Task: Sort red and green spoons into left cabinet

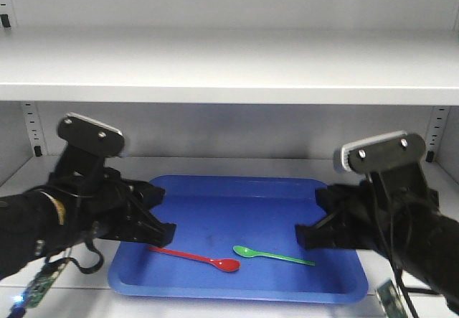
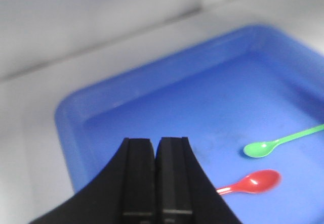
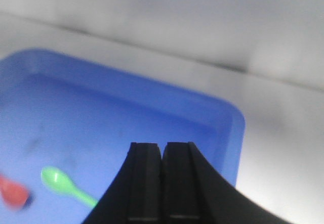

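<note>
Both spoons, red spoon (image 1: 195,255) and green spoon (image 1: 273,255), lay inside the blue tray (image 1: 237,187) on the cabinet shelf (image 1: 215,63), while left gripper (image 1: 163,226) and right gripper (image 1: 307,232) had jaws closed and empty, so a withdrawing arm could bump the tray rim.

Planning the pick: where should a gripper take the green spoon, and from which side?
Probably the green spoon at mid-handle, from straight above, fingers set across the handle. It lies flat in the blue tray, so only a top approach fits. The handle points toward the right gripper, which is nearer; the red spoon sits just beside the bowl.
</note>
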Controlling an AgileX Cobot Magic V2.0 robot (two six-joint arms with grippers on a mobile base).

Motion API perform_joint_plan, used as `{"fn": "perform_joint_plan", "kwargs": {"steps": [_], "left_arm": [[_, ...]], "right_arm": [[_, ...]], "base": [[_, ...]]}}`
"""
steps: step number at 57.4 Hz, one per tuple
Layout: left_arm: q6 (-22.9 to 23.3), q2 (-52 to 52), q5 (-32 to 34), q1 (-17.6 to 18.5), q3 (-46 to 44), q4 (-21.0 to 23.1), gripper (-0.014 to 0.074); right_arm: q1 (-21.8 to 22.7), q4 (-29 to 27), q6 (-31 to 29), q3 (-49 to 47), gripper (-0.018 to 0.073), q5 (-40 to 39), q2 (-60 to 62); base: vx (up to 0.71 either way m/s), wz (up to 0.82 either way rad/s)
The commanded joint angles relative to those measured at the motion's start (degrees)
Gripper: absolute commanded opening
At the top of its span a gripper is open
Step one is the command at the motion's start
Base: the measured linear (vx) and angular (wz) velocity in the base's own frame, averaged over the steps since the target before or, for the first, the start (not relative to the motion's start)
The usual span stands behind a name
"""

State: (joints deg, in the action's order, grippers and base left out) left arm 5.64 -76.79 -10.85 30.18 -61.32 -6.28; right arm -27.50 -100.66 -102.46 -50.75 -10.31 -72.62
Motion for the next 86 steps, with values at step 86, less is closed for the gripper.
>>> {"fn": "perform_joint_plan", "kwargs": {"steps": [86], "left_arm": [[0.32,29.16,12.17,-14.58,20.16,-2.5,-0.0001]], "right_arm": [[0.28,-1.13,0.21,1.63,-0.0004,1.88,8.53]], "base": [[0.0,0.0]]}}
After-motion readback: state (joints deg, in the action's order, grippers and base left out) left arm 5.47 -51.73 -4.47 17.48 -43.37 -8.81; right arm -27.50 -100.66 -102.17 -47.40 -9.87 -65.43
